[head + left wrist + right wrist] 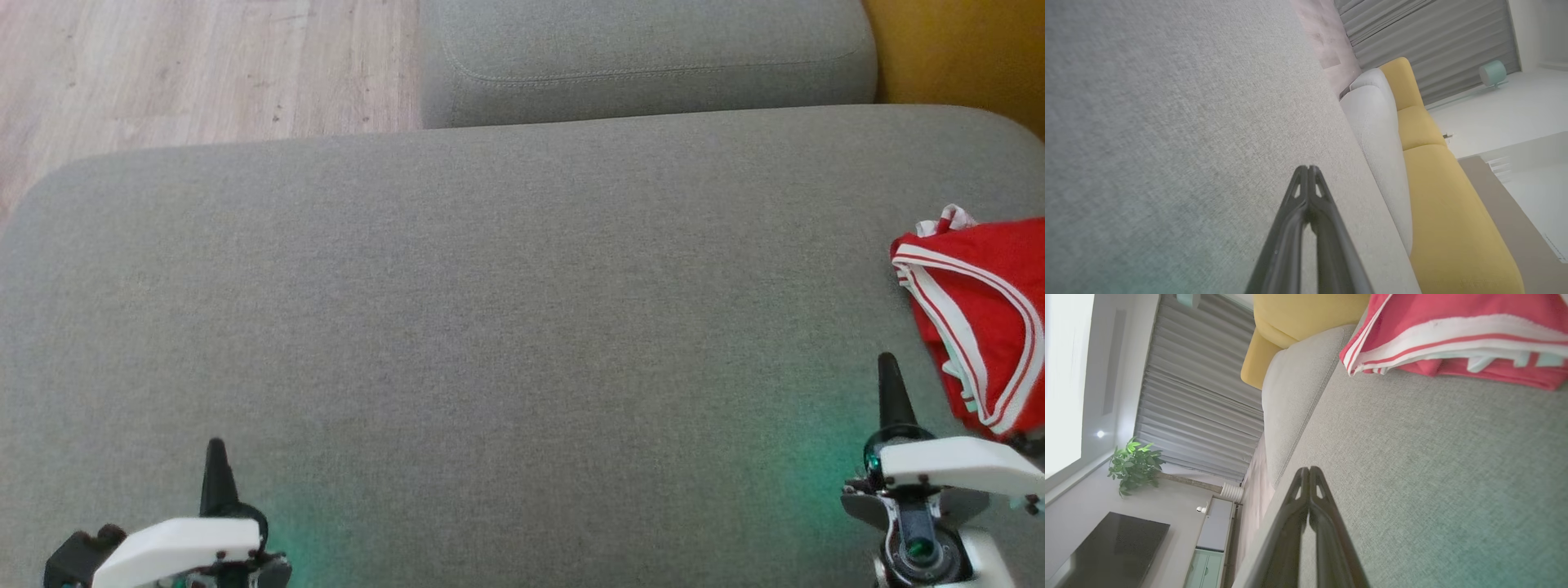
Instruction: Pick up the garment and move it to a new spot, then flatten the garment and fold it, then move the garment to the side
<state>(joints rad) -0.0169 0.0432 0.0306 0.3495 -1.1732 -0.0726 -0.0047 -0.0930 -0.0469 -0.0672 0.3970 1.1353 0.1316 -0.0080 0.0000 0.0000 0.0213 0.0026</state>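
Observation:
The garment (980, 314) is red with white stripes, folded and lying at the right edge of the grey sofa seat (490, 327); it also fills the top right of the right wrist view (1453, 335). My right gripper (888, 367) is shut and empty, just left of the garment's near end and apart from it; its joined tips (1309, 470) hover over bare cushion. At the lower left my left gripper (216, 449) is shut with nothing in it, and its closed tips (1308, 168) point across bare grey fabric.
A second grey cushion (645, 57) sits behind the seat. Wooden floor (204, 65) lies at the far left, a yellow sofa part (963, 49) at the far right. A potted plant (1133, 465) and a dark screen (1110, 547) stand across the room.

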